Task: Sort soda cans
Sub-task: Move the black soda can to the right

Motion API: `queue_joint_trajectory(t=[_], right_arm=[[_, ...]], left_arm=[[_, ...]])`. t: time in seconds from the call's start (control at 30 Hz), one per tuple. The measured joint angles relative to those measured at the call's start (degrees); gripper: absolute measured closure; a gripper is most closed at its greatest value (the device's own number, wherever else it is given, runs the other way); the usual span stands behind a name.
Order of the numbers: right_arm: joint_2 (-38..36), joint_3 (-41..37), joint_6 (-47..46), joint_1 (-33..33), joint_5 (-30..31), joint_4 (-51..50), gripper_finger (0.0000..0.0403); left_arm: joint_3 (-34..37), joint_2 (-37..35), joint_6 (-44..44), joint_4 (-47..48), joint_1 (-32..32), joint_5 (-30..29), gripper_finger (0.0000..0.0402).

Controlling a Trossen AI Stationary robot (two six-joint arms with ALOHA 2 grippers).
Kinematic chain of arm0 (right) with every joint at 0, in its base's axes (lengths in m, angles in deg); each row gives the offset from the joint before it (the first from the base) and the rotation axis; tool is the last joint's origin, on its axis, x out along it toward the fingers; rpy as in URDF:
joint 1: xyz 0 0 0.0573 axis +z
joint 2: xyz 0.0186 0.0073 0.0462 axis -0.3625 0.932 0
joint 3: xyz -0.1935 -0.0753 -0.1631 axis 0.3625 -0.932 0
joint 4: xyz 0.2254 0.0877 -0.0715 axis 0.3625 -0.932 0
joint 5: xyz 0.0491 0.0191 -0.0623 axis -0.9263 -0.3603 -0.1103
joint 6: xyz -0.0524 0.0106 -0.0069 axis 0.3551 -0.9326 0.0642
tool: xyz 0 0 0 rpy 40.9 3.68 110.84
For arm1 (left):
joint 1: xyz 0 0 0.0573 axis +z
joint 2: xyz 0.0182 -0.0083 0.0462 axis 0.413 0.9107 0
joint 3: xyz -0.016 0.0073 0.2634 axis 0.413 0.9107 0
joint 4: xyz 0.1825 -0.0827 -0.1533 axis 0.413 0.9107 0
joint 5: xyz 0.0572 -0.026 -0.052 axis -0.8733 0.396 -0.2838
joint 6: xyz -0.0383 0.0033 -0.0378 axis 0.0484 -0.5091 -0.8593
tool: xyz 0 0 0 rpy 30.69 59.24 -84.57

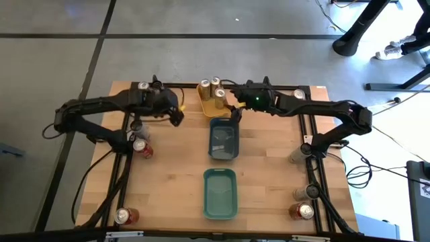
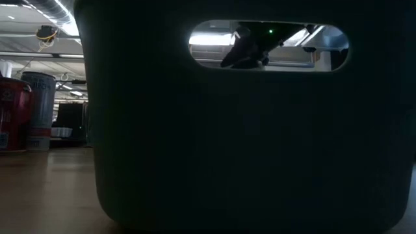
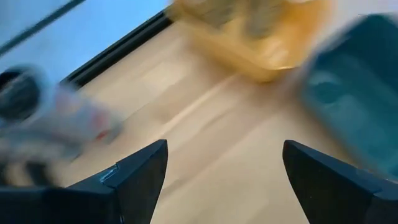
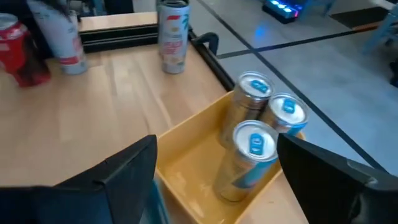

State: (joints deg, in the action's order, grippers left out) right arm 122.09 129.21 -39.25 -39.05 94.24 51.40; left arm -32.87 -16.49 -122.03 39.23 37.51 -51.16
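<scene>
The wooden table (image 1: pixel 168 195) is carrying three trays in a line down its middle: a teal tray (image 1: pixel 220 193) nearest, a blue-grey tray (image 1: pixel 224 140) beyond it, and a yellow tray (image 1: pixel 213 102) at the far edge holding three gold soda cans (image 4: pixel 255 146) standing upright. The right gripper (image 1: pixel 234 111) is hovering just right of that yellow tray with fingers spread wide and gripping nothing, while the left gripper (image 1: pixel 176 115) is hanging left of it, likewise wide and empty. Other cans are standing apart near both side edges, among them a red can (image 1: pixel 142 148) on the left.

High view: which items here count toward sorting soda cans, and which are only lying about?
Job items:
- three gold metal cans standing in the yellow plastic tray
- red metal cans near the table's corners
- two teal plastic trays
- left end effector and right end effector, both open, empty

Lying about:
- black cables beside the wooden table
</scene>
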Motion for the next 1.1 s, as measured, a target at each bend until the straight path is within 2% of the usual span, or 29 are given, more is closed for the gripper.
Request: queue_joint_trajectory(t=[0.1, 0.23, 0.6, 0.83, 1.1], right_arm=[[0.24, -0.02, 0.02, 0.36, -0.05, -1.56, 0.0072], [0.7, -0.05, 0.0, 0.15, -0.02, -2.87, 0.0072], [3.62, -0.55, 1.3, 0.15, -0.04, -2.22, 0.0072], [6.09, -0.55, 1.78, 0.16, -0.04, -2.45, 0.0072], [6.78, -0.55, 3.19, 0.15, -0.04, -2.62, 0.0072]], left_arm=[[0.0, 0.0, -0.58, 4.24, 4.89, -0.03, 0.0094], [0.0, 0.0, 0.96, 5.23, 11.2, 0.0, 0.0094], [0.0, 2.27, 7.86, -0.95, 25.84, 0.0, 0.0094], [0.0, 6.83, 9.05, -4.78, 31.52, 0.0, 0.0094], [-0.01, 11.82, 9.22, -6.87, 35.1, 0.07, 0.0094]])
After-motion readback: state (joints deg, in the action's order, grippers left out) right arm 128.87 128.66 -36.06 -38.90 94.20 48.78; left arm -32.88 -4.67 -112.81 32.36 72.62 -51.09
